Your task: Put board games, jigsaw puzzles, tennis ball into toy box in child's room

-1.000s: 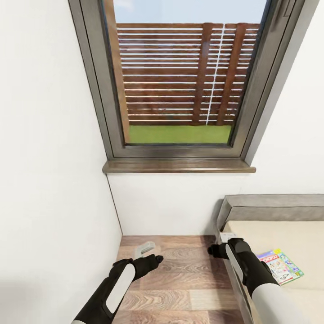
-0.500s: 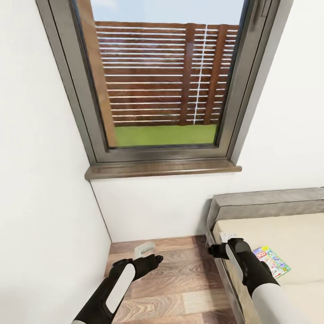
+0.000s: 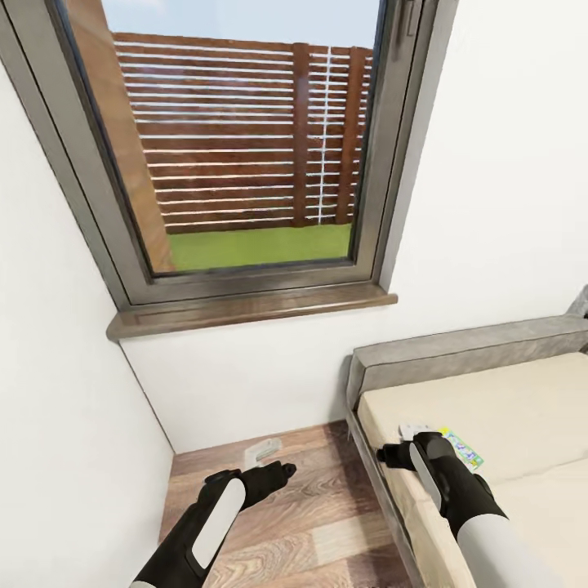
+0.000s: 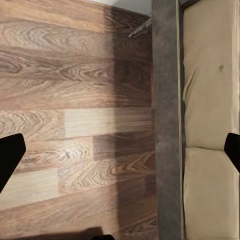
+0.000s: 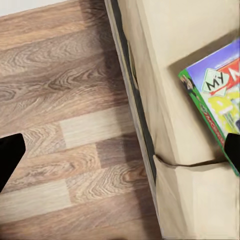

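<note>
A colourful board game (image 3: 460,448) lies flat on the beige mattress of the bed (image 3: 498,400), close to its near edge and partly hidden behind my right forearm. The right wrist view shows its green-edged lid (image 5: 218,98) lying on the mattress. My right gripper (image 3: 394,454) hovers over the bed's edge, open and empty, its black fingertips (image 5: 10,156) spread wide. My left gripper (image 3: 276,472) hangs over the wood floor (image 4: 75,125) beside the bed frame (image 4: 165,125), also open and empty.
A tall grey-framed window (image 3: 237,147) with a dark wooden sill (image 3: 245,309) fills the wall ahead. White walls meet in a corner at the left (image 3: 147,392). The grey headboard (image 3: 457,349) stands against the wall. A strip of plank floor (image 3: 310,523) runs between wall and bed.
The whole picture has shifted left, so the camera has turned right, and more of the bed shows. Both arms keep the same pose. The board game now sits partly behind my right forearm.
</note>
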Robot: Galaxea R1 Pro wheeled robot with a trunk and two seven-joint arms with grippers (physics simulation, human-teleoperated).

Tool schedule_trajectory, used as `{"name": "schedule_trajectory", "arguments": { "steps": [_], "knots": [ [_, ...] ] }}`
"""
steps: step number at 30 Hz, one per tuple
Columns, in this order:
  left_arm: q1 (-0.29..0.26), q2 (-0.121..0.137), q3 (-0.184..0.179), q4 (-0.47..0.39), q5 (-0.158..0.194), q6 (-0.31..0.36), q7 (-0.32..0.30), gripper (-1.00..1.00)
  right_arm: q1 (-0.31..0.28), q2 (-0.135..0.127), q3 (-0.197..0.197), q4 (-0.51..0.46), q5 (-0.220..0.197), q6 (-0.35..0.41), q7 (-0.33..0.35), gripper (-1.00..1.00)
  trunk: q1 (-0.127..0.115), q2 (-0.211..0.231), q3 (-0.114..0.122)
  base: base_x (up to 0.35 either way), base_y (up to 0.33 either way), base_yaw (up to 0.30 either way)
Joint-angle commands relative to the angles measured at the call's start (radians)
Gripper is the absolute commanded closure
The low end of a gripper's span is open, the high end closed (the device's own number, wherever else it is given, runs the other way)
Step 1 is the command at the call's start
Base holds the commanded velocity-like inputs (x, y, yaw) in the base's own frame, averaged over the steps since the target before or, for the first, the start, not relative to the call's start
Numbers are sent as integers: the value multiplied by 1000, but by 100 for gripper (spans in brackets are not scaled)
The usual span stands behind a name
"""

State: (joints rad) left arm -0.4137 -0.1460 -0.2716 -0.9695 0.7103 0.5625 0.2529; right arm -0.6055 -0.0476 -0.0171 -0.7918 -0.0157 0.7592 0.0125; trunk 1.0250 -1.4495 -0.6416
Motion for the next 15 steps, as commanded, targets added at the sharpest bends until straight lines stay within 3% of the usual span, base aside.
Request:
{"name": "schedule_trajectory", "arguments": {
  "steps": [1, 15],
  "knots": [
    [0, 0, -1, -2, 11, 2, 9, -100, 0, 0, -1, -1, -1, 5, 1, -100, 0, -1, -1, 4, 0, -278],
    [0, 0, -1, -2, 11, 2, 9, -100, 0, 0, -1, -1, -1, 5, 1, -100, 0, -1, -1, 2, 0, -280]
  ]
}}
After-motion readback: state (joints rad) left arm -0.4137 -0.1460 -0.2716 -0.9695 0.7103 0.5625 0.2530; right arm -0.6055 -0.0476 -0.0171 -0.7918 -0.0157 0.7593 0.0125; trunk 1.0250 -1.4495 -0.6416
